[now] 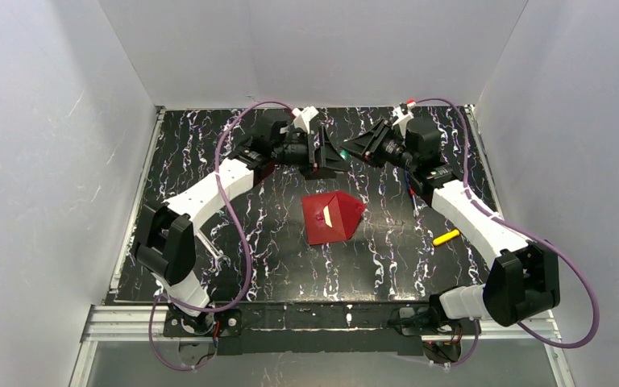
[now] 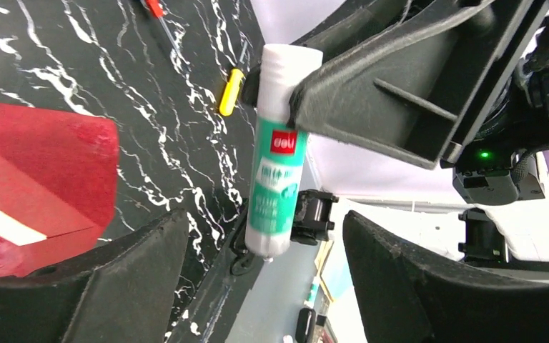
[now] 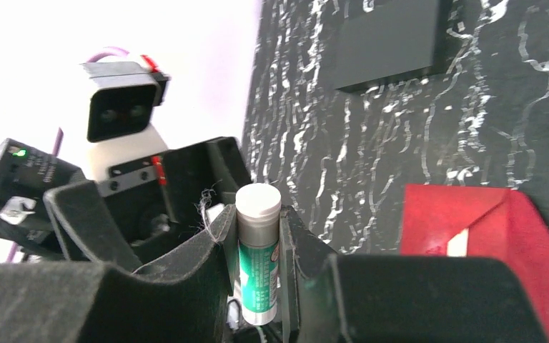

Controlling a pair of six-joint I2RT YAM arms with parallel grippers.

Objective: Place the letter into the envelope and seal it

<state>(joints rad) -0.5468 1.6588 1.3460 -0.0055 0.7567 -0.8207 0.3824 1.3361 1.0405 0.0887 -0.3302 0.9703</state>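
White walls [image 1: 314, 48] are enclosing the marbled tabletop [image 1: 290, 266] bearing one envelope [image 1: 334, 218]; right gripper [image 3: 259, 246] is clamping one glue stick [image 2: 277, 157], left gripper [image 2: 261, 236] gaping.

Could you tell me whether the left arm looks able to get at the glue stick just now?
Probably yes: the left gripper is open, facing the glue stick, nothing between; the right gripper holds it, both ends exposed.
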